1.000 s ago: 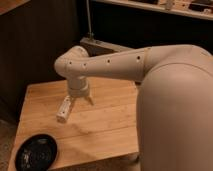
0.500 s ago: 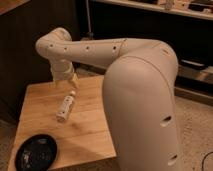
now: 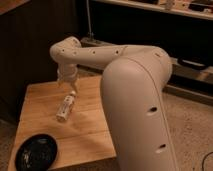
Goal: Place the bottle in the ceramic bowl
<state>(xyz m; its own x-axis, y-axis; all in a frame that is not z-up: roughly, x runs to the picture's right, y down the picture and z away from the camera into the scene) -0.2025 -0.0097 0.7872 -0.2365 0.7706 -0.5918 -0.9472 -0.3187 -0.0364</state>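
bottle lying on the table, bowl waiting at the near left corner

the gripper (image 3: 70, 89) hangs over the far left part of the wooden table (image 3: 42, 107), at the end of the white arm (image 3: 102, 54) that reaches in from the right and bends downward at its leftmost joint. the pincer is part open, well above the table – the bottle (image 3: 65, 107) is below it, not in its grip.

the bottle lies on its side, with its cap toward the far right and its base toward the near left. it is on the middle-left of the tabletop.

the ceramic bowl (image 3: 36, 152) sits at the near left corner of the table, black and glossy with pale flecks inside. it is apart from the bottle, nearer and a little further left – bare wood lies between them.

the robot's bulky white body (image 3: 142, 115) fills the near right and hides the table's right side. a speckled floor (image 3: 197, 125) shows at the right, and dark cabinetry (image 3: 30, 45) stands beyond the table.
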